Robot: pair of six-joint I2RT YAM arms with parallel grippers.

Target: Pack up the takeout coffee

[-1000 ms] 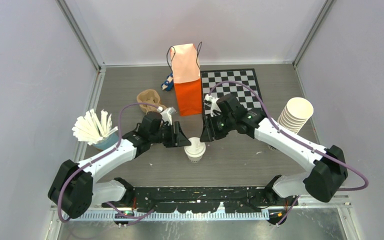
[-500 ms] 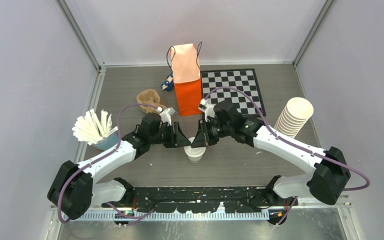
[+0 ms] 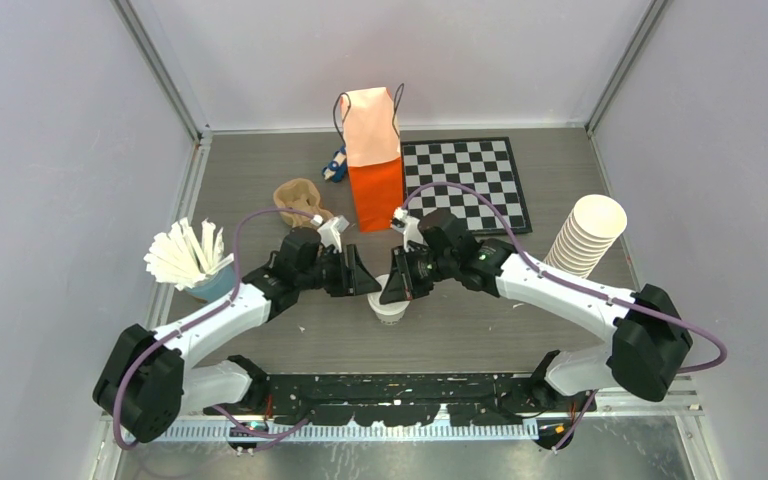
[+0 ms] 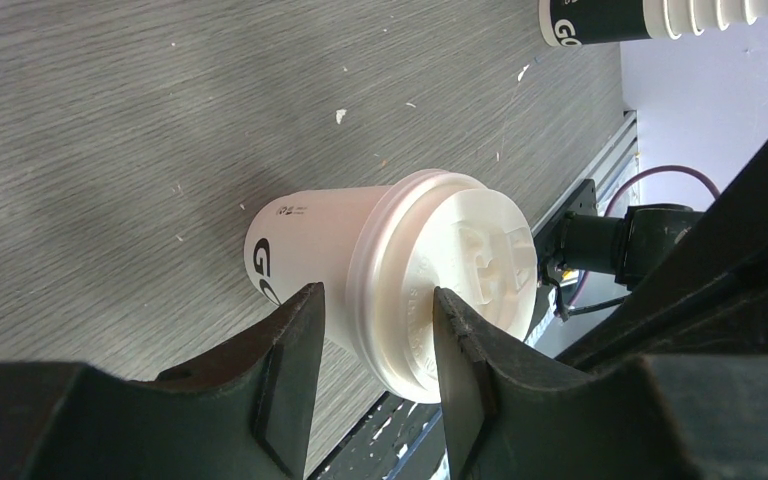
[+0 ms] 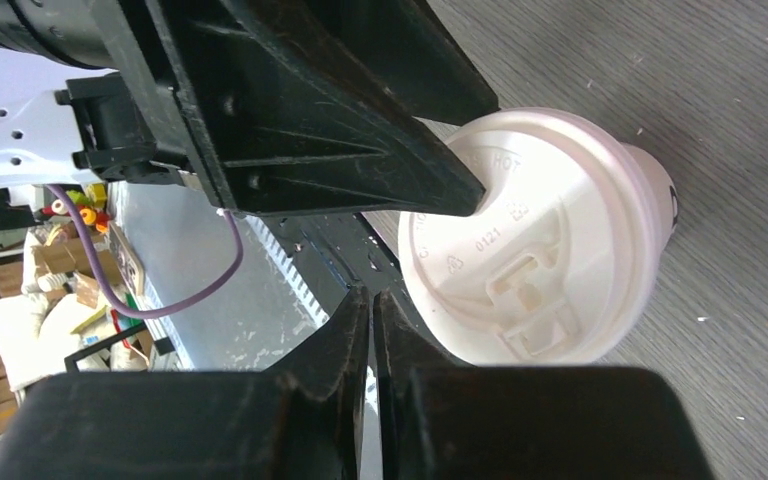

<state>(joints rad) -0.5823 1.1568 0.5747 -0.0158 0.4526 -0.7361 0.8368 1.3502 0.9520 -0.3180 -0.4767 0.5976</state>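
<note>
Here the takeout coffee point(image 3: 391, 301) stands upright on the table, well short of the orange bag point(image 3: 375, 172) — the left fingers point(image 4: 300, 350) straddle its lidded rim, half spread — while the right fingers point(image 5: 370, 330), pressed together and empty, sit beside the lid.

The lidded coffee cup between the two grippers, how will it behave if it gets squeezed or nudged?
The takeout coffee looks like thin paper, so its wall probably dents under a hard squeeze. It narrows toward its base, so a push near the lid could tip it. On its side, it would likely roll.
</note>
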